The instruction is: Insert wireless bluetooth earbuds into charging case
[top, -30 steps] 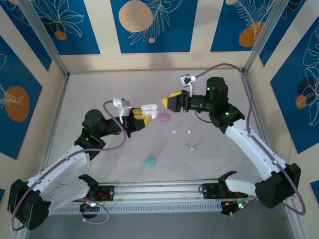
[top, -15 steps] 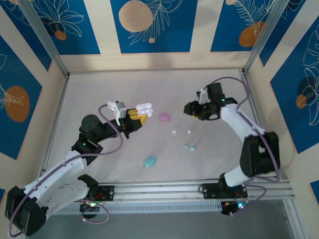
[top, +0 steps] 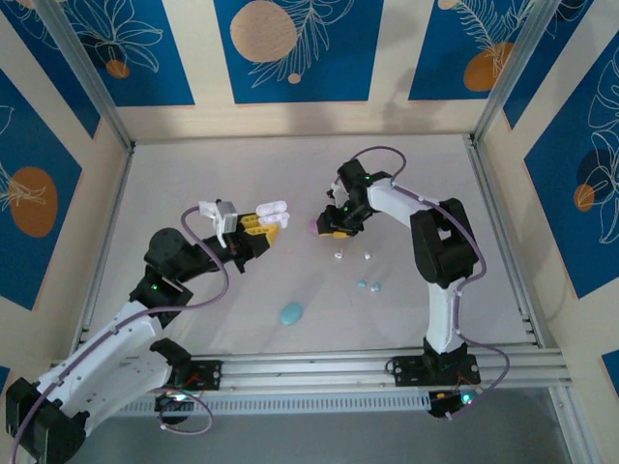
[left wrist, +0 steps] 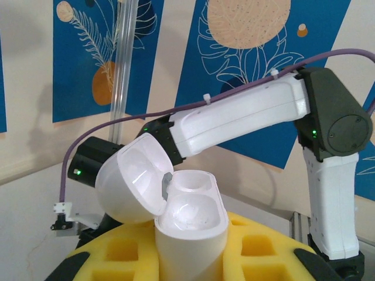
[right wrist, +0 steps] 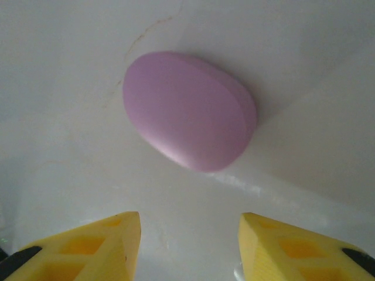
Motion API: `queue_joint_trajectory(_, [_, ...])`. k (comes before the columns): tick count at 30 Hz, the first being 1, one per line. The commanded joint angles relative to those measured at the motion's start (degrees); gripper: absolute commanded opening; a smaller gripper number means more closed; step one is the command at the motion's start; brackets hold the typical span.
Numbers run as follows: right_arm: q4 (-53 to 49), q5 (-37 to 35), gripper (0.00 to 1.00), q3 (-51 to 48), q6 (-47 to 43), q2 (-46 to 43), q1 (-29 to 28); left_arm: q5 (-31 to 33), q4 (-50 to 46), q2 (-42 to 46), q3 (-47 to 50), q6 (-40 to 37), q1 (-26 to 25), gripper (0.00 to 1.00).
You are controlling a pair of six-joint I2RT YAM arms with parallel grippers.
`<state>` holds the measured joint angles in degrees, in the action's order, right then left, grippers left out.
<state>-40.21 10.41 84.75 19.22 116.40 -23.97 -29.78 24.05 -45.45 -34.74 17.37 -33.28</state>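
Note:
My left gripper (top: 259, 224) is shut on an open white charging case (top: 276, 207), held above the table. In the left wrist view the case (left wrist: 190, 234) stands upright between the yellow fingers (left wrist: 263, 252). Its lid (left wrist: 132, 181) is tipped back to the left and both wells look empty. My right gripper (top: 329, 230) hangs low beside a closed pink case (top: 311, 225). In the right wrist view this pink case (right wrist: 190, 126) lies on the table just ahead of the open gripper (right wrist: 190, 234), with nothing between the fingers. Two white earbuds (top: 338, 255) and two cyan earbuds (top: 363, 284) lie loose on the table.
A closed cyan case (top: 291, 312) lies nearer the front rail (top: 309, 367). Patterned walls (top: 290, 48) and metal posts enclose the table on three sides. The right arm's white link (left wrist: 246, 114) crosses behind the white case in the left wrist view.
The right arm has swung from the right side in and down to the pink case, its jaws narrowing. The left gripper has drifted slightly left with the white case.

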Motion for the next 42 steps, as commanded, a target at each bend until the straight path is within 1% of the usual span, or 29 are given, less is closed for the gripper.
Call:
queue_joint_trajectory(1, [-4.03, -2.9, 0.48, 1.29, -2.12, 1.76, -0.2, 1.07, -1.43, 1.36, 0.47, -1.67, -0.56, 0.19])
queue_joint_trajectory(9, [-4.77, -3.21, 0.49, -1.87, -3.73, 0.95, -0.35, 1.11, -0.37, 0.06, 0.66, -1.81, -0.55, 0.2])
queue_joint_trajectory(14, [-4.83, -1.54, 0.49, -3.68, -5.07, 0.01, -0.39, 0.12, 0.44, -1.29, 0.15, -1.37, -0.56, 0.2])
queue_joint_trajectory(23, [-5.69, -1.1, 0.49, -6.91, -5.46, -3.21, -1.18, 0.6, 0.02, -0.7, 0.49, -1.27, -0.55, 0.21])
queue_joint_trajectory(36, [-7.35, 0.24, 0.49, -11.54, -4.74, -7.45, -4.74, 0.61, 0.37, -1.13, 0.48, -0.93, -0.55, 0.21])
queue_joint_trajectory(40, [-7.82, -1.18, 0.49, -11.53, -4.06, -8.24, -5.63, 0.69, 0.28, -1.13, 0.4, -0.89, -0.52, 0.21])
queue_joint_trajectory(42, [-8.83, -4.32, 0.5, -10.87, -3.03, -8.88, -5.98, 0.7, 0.12, -1.13, 0.21, -0.93, -0.56, 0.21])
